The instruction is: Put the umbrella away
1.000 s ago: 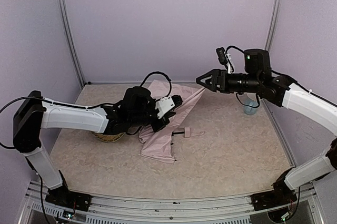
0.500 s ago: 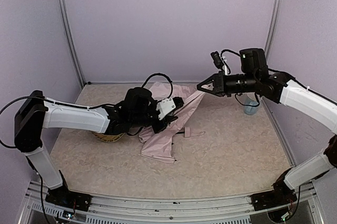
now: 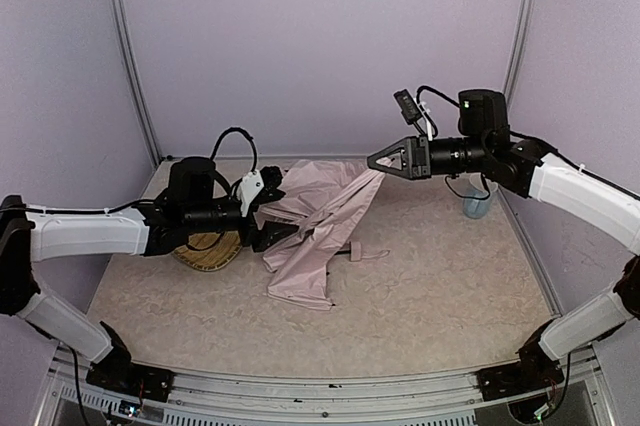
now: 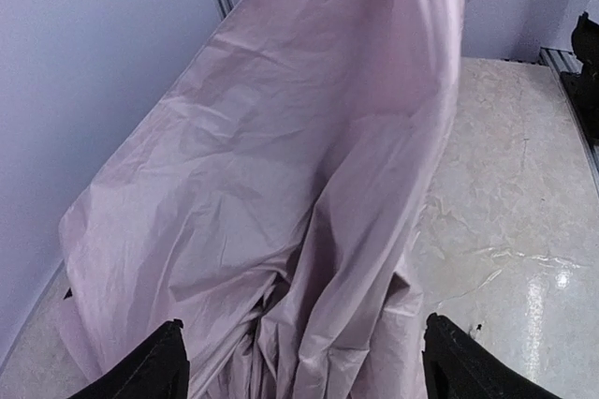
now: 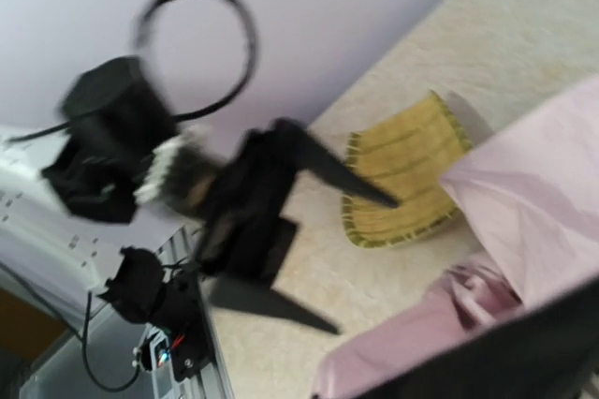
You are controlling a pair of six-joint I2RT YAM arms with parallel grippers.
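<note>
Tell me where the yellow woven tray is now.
In the top view the yellow woven tray lies on the table's left side, partly hidden under the left arm, just left of the umbrella.

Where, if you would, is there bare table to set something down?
Bare tabletop runs along the near edge in front of the umbrella, and right of it toward the clear container. Back left is crowded: left arm, yellow tray.

umbrella (image 3: 318, 214) | pale pink, crumpled (thin fabric) | half-lying, one corner lifted
</note>
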